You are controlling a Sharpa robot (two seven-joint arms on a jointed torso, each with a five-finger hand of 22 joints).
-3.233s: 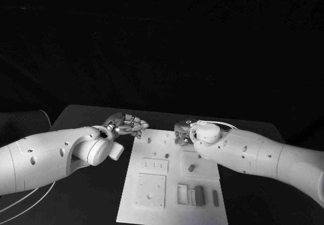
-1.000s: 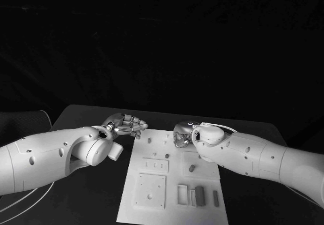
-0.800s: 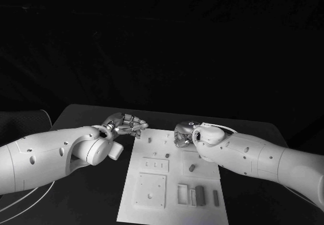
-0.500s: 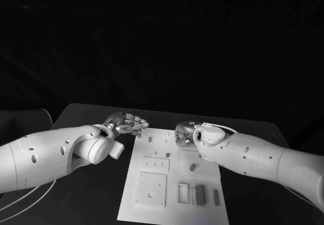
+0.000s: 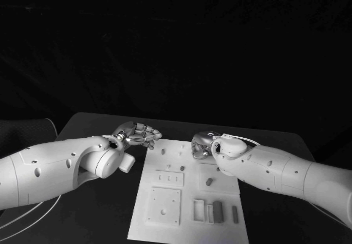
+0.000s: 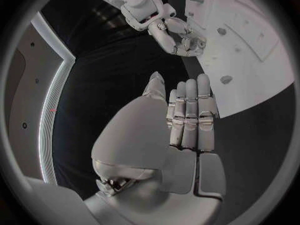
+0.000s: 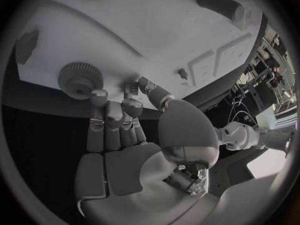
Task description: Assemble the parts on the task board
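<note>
The white task board point(image 5: 165, 206) lies in the middle of the table. On it lie a small dark part point(image 5: 210, 181) and a dark block point(image 5: 217, 211). My left hand point(image 5: 139, 134) hovers at the board's far left corner, fingers curled together with nothing in them point(image 6: 187, 115). My right hand point(image 5: 200, 146) sits over the board's far right area. In the right wrist view its fingertips point(image 7: 97, 97) lie against a round toothed gear point(image 7: 80, 79) that rests on the board point(image 7: 156, 30) near the edge. Whether the right hand's thumb and finger pinch anything is unclear.
Recessed plates point(image 5: 168, 178) and a white frame point(image 5: 198, 210) take up the board's near half, and a thin dark bar point(image 5: 235, 214) lies at its right. Small pegs point(image 5: 168, 166) stand mid-board. Black table point(image 5: 95, 127) surrounds the board. A white cable point(image 5: 29, 216) runs at the near left.
My right hand has crept slightly to the right at the board's far edge. The left hand and the parts on the board have stayed where they were.
</note>
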